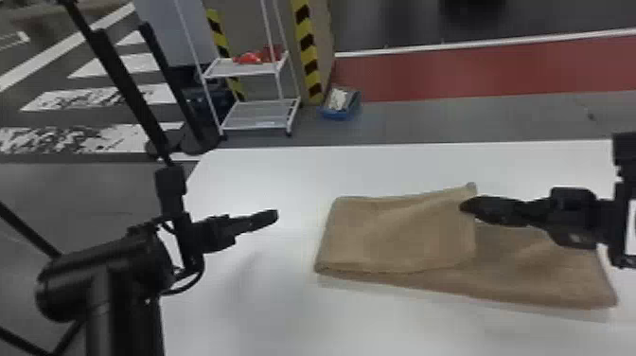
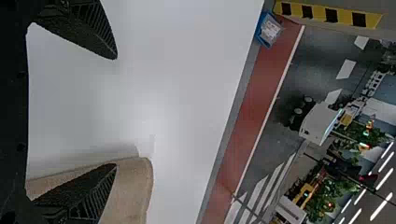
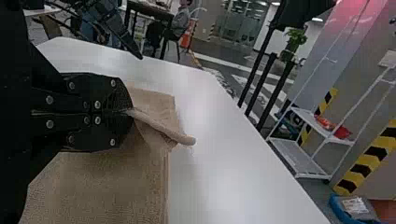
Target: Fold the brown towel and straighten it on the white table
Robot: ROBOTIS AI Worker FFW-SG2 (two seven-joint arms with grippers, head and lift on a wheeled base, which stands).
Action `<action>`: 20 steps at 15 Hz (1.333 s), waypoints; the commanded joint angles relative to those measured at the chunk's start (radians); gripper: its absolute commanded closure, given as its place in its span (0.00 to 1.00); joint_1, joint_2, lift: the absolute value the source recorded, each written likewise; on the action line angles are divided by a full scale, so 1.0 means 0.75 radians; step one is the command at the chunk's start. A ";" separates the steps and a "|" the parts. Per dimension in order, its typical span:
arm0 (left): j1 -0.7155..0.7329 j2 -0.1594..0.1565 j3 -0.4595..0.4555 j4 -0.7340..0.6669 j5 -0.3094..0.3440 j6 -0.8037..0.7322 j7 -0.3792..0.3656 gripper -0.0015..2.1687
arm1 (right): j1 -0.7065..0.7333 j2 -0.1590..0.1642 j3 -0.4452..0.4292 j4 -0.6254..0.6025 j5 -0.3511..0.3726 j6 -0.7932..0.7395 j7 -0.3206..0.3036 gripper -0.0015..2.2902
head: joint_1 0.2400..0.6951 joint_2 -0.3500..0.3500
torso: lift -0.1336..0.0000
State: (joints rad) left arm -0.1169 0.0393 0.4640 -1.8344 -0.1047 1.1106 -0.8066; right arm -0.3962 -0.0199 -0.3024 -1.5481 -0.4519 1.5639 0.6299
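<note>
I see a white rack [image 1: 259,116] with two shelves, red things [image 1: 249,57] on the upper one, just beside a pillar [image 1: 253,28] edged in yellow and black tape [image 1: 307,42]. Near the pillar's foot, a blue bin [image 1: 338,115] sits on grey floor [image 1: 426,125]. Past that runs a red band [image 1: 473,71], then a white line [image 1: 473,43] and darker floor [image 1: 402,23]. On my left, white bars [image 1: 146,94] mark the floor, some scuffed black. My right wrist view shows me a dark desk [image 3: 149,10], a chair [image 3: 173,43], an orange cone [image 3: 187,39], a plant [image 3: 294,39] and glass panels [image 3: 243,23]; my left one, bright strip lights [image 2: 382,205].
</note>
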 commanded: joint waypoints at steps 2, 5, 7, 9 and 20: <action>-0.006 -0.003 -0.003 0.004 0.009 -0.005 0.004 0.03 | 0.046 -0.031 -0.016 0.039 0.009 0.011 0.001 0.51 | 1.00 0.83 | 0.07; -0.002 -0.005 -0.001 0.004 0.009 -0.005 0.004 0.03 | 0.044 -0.031 -0.014 0.101 0.046 0.011 0.001 0.51 | 1.00 0.81 | 0.07; -0.002 0.001 0.003 0.004 0.009 -0.005 0.004 0.03 | 0.037 -0.035 -0.018 0.105 0.050 0.011 0.001 0.51 | 1.00 0.81 | 0.07; 0.000 -0.001 0.003 0.000 0.009 -0.005 0.002 0.03 | 0.044 -0.049 -0.030 0.088 0.042 0.011 0.009 0.51 | 1.00 0.81 | 0.07; 0.035 -0.007 0.005 -0.013 0.009 -0.005 -0.002 0.03 | 0.062 -0.135 -0.096 0.066 0.018 0.011 0.019 0.51 | 1.00 0.72 | 0.07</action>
State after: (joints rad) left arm -0.0959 0.0338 0.4653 -1.8434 -0.0996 1.1069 -0.8082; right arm -0.3497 -0.1200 -0.3765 -1.5006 -0.4475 1.5640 0.6443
